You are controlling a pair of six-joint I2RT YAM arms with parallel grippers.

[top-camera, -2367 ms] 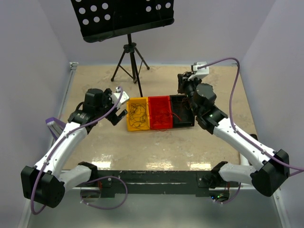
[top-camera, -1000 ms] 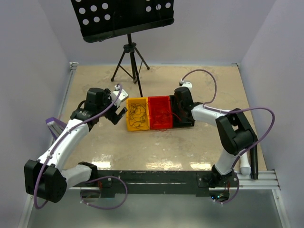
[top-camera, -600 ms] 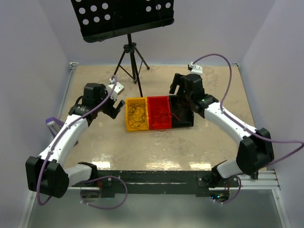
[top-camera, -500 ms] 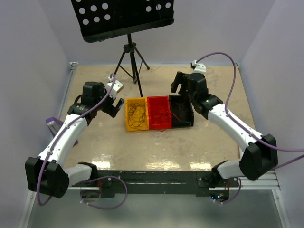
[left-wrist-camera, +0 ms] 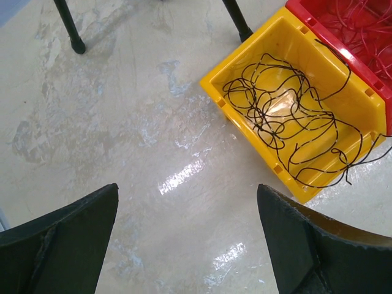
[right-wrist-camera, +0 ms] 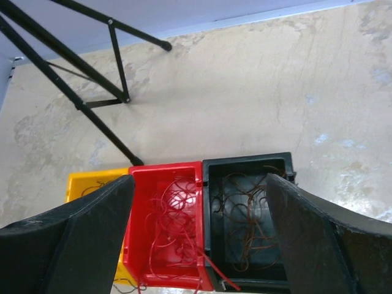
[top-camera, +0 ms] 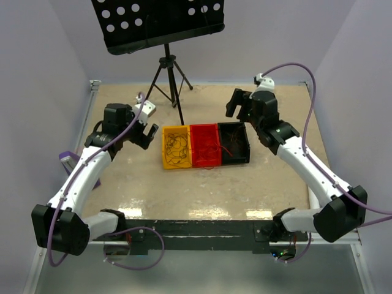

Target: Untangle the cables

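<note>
Two colours, two homes, we reckon: black cables (left-wrist-camera: 288, 125) fill the yellow bin (left-wrist-camera: 294, 37), red cables (right-wrist-camera: 171, 214) the red bin (right-wrist-camera: 165, 167) on the table (left-wrist-camera: 122, 110). Our left claw (left-wrist-camera: 187, 190) and right claw (right-wrist-camera: 199, 180) hover open, empty.

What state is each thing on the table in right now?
Left tool: open, empty.
Right tool: open, empty.
Yellow plastic bin: upright, holding tangled thin black wires, some strands over its rim.
Red plastic bin: upright, holding tangled thin red wires.
Black plastic bin: upright, holding tangled thin reddish wires.
Black music stand: standing upright.
</note>
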